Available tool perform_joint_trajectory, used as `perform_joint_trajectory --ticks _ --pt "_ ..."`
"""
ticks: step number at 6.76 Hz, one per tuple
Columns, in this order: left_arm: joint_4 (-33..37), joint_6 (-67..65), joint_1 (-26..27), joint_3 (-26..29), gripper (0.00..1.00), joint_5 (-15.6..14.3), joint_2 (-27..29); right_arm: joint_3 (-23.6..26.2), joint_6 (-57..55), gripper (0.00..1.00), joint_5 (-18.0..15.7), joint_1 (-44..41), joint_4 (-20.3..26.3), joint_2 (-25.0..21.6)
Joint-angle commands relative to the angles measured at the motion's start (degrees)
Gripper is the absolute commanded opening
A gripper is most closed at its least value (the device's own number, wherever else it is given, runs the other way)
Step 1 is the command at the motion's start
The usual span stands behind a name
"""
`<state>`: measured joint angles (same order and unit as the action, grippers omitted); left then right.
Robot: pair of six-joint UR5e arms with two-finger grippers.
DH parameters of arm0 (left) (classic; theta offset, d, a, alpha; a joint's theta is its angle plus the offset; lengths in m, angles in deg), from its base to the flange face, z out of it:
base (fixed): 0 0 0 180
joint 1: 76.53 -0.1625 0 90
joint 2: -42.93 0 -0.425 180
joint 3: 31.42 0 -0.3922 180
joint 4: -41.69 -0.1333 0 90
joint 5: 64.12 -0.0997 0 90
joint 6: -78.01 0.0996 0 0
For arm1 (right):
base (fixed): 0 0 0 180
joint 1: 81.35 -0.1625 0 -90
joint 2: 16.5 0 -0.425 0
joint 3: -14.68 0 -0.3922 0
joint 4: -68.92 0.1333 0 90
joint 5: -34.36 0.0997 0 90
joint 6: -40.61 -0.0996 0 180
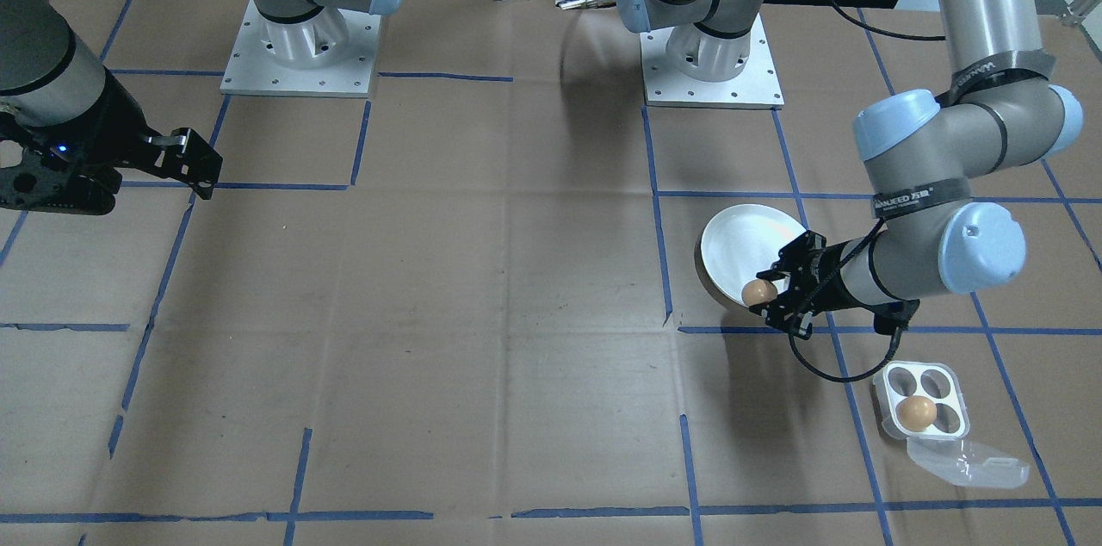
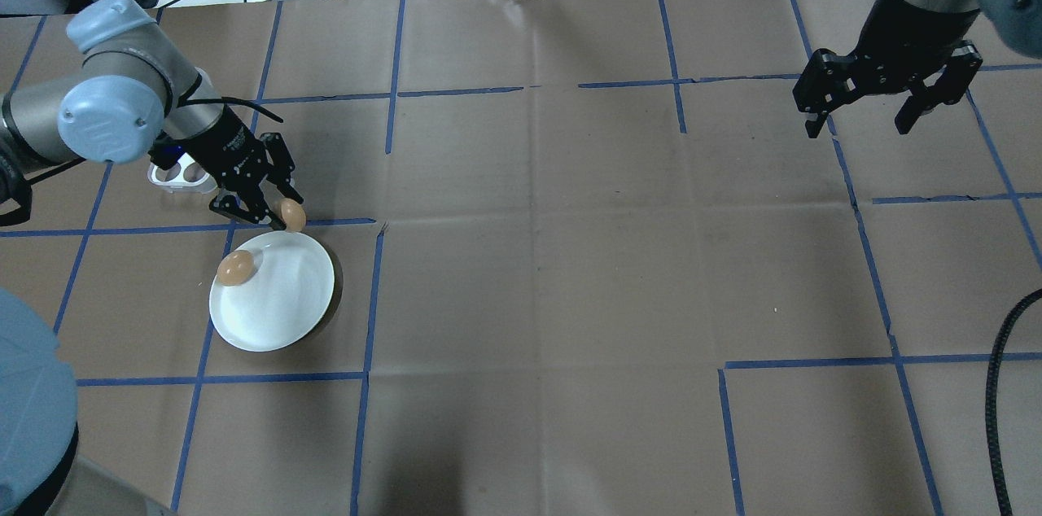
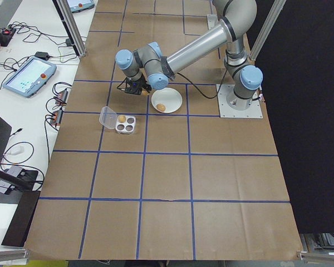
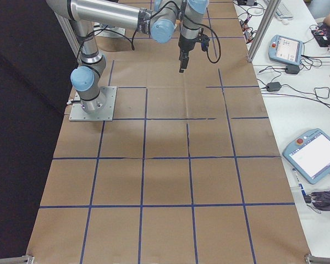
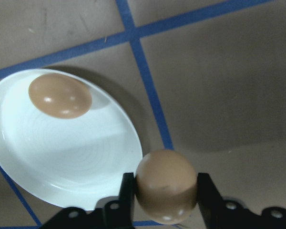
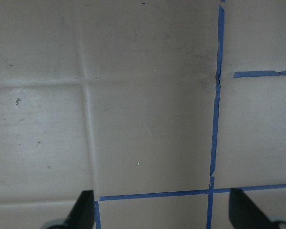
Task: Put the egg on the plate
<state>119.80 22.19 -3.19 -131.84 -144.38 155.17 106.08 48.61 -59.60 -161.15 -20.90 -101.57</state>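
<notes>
Egg (image 5: 166, 185) is being clamped by the left claw (image 5: 164, 195) beside the plate (image 5: 62, 157), its base cut off; the right claw (image 2: 883, 101) is being held apart.

Brown eggs (image 5: 166, 185) — white plate (image 5: 71, 167) — blue-taped table (image 2: 570, 255)

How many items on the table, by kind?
Eggs: 3, one on the plate, one in the left gripper, one in the egg box
Plate: 1
Egg box: 1
Total: 5
</notes>
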Motion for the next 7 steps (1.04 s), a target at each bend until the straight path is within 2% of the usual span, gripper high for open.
perform_joint_trajectory --ticks 1,2,3,4,5,6,7 --pt "1.3 0.2 0.4 -2.4 0.12 0.6 -0.3 0.0 0.0 1.00 0.0 0.0 0.0 0.0" --pt "1.9 0.2 0.3 -2.5 0.21 -0.2 -0.3 0.0 0.0 1.00 0.0 0.0 0.0 0.0" --pt "4.1 0.4 0.2 -2.3 0.43 -4.9 0.0 0.0 0.0 1.00 0.0 0.0 0.0 0.0" --pt "4.3 3.0 0.2 -2.0 0.65 -11.8 0.2 0.0 0.0 1.00 0.0 0.0 0.0 0.0" --pt "4.5 3.4 0.1 -1.7 0.66 -12.3 0.3 0.0 0.0 1.00 0.0 0.0 0.0 0.0" --pt "4.6 3.7 0.1 -1.4 0.99 -12.4 0.4 0.0 0.0 1.00 0.0 0.0 0.0 0.0" --pt "4.7 5.5 -0.2 -0.4 1.00 -12.5 0.0 0.0 0.0 1.00 0.0 0.0 0.0 0.0"
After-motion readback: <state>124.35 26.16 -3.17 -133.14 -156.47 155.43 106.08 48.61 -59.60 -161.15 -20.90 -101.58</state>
